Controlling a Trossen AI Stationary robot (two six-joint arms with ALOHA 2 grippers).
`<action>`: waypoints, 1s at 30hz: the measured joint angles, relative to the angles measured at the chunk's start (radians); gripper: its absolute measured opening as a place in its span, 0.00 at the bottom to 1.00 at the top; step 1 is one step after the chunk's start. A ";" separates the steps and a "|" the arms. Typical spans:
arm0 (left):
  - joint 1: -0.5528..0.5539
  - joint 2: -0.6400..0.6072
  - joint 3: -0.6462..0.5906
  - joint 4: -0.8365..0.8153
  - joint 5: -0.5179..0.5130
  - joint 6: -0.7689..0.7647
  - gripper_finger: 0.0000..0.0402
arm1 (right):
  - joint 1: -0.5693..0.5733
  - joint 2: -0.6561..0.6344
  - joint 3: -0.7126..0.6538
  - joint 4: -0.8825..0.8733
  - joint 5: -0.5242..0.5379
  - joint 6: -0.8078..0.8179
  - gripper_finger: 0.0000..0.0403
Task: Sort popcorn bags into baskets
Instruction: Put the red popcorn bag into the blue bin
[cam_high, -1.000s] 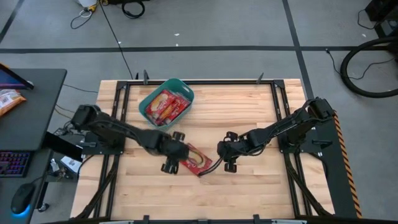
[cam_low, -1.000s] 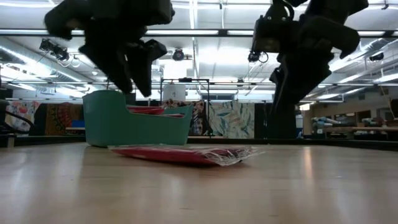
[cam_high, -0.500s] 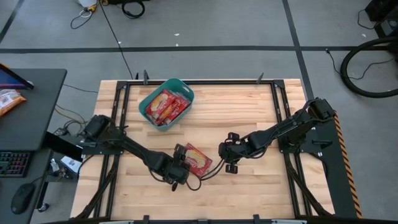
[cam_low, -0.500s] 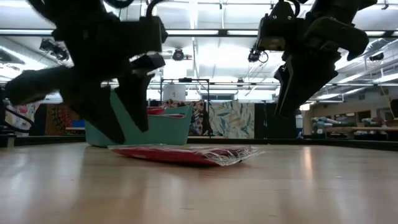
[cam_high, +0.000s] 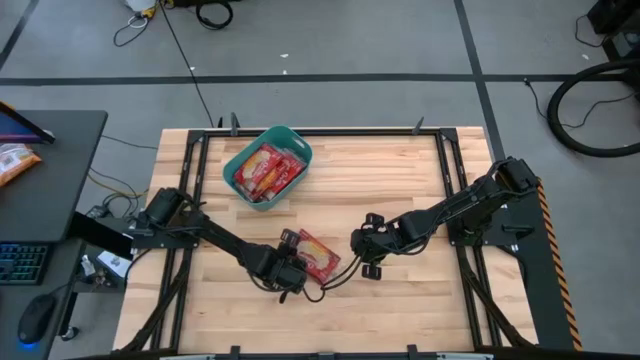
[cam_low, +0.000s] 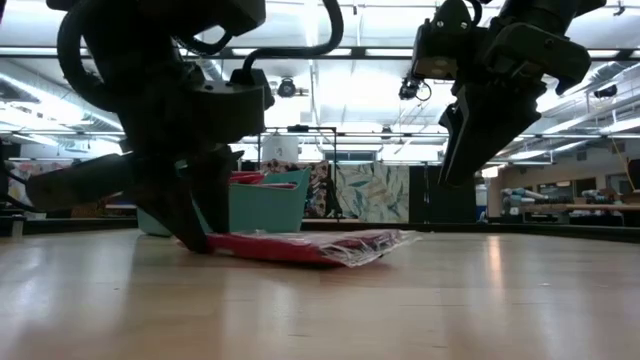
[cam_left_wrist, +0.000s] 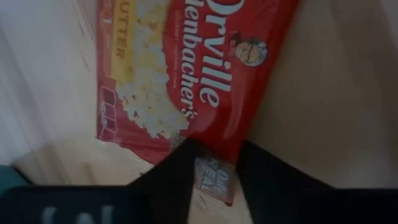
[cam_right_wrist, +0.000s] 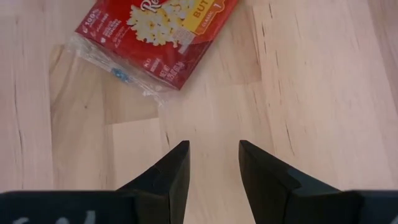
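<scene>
Popcorn bag (cam_left_wrist: 186, 81) corner between left claw (cam_left_wrist: 214, 171) fingers

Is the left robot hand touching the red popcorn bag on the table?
Touching. The left wrist view shows the left gripper with its jaws on both sides of the popcorn bag's corner.

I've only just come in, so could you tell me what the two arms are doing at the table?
The left gripper is down at the table, its jaws straddling the corner of a popcorn bag lying flat on the wood. The right gripper hangs above the table just beside it, jaws apart, holding nothing. The teal basket at the far side already holds several bags.
</scene>
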 joint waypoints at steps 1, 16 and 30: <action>0.001 0.000 -0.001 -0.002 0.002 -0.004 0.27 | 0.000 0.000 0.000 0.001 0.000 0.000 0.35; 0.044 -0.208 0.023 -0.142 -0.137 -0.061 0.02 | 0.013 -0.035 0.080 -0.299 0.103 0.083 0.35; 0.372 -0.464 0.026 -0.398 -0.311 -0.318 0.01 | 0.050 -0.088 0.082 -0.308 0.224 0.132 0.35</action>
